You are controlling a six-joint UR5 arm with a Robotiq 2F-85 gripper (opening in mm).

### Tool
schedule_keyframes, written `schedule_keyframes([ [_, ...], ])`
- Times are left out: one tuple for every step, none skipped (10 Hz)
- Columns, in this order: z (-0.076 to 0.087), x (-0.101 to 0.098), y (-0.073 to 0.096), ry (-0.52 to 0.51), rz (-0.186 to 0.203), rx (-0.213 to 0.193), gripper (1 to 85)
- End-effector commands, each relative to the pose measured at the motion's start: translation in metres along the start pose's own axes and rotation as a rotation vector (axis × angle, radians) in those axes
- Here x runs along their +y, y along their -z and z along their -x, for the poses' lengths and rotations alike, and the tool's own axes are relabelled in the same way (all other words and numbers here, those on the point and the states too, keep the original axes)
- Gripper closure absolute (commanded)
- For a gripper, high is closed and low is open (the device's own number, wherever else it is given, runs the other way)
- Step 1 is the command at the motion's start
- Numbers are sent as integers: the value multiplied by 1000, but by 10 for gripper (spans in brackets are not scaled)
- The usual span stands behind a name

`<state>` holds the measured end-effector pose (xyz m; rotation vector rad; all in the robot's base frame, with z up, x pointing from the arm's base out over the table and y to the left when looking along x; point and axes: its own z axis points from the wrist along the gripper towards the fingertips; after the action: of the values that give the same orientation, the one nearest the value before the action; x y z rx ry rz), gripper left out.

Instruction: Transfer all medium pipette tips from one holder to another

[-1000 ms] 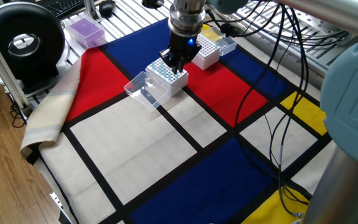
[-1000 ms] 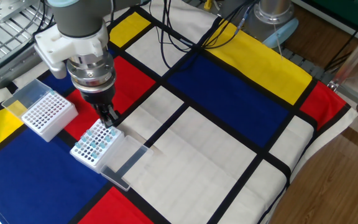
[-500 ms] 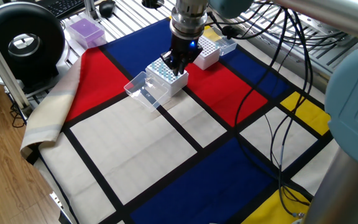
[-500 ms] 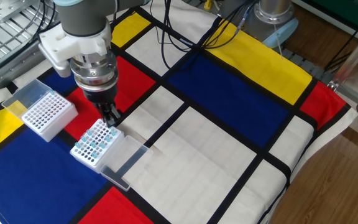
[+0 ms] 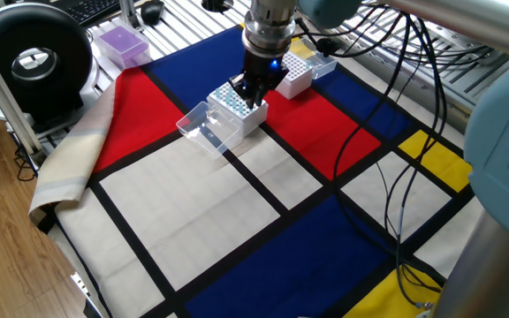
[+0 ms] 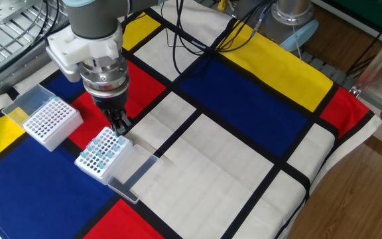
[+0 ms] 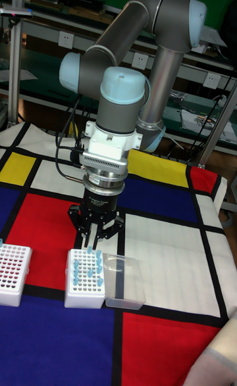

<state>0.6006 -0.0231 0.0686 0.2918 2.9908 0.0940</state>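
Observation:
A white rack point(image 5: 237, 111) point(image 6: 101, 155) point(image 7: 85, 279) holds several pale blue medium pipette tips point(image 7: 84, 271), standing upright in its holes. My gripper point(image 5: 253, 91) point(image 6: 120, 126) point(image 7: 96, 246) hangs just above this rack's far edge. Its fingers are pinched together, and in the tall view a pale blue tip shows at their ends. The second white rack point(image 5: 292, 76) point(image 6: 48, 121) point(image 7: 13, 274) stands beside the first and shows rows of holes.
A clear lid point(image 5: 200, 128) point(image 6: 130, 171) point(image 7: 125, 282) lies hinged open off the tip rack. A purple box point(image 5: 120, 42) and a black round device point(image 5: 34, 57) sit at the table's far left. Cables point(image 5: 396, 132) trail across the coloured cloth.
The gripper has drifted slightly sideways over the tip rack. Both racks and the lid have stayed where they were.

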Motion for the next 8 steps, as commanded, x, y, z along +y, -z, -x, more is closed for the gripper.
schedule_keyframes([
  [1, 0, -2, -3, 12, -11, 623],
  [1, 0, -2, -3, 12, -11, 623],
  [2, 0, -3, -3, 13, -14, 630],
  [2, 0, -4, -3, 11, -15, 637],
  [3, -1, -4, -4, 9, -17, 640],
  [3, -1, -4, -5, 8, -19, 643],
  [3, -1, -4, -8, 6, -20, 657],
  [3, -1, -4, -10, 6, -20, 660],
])
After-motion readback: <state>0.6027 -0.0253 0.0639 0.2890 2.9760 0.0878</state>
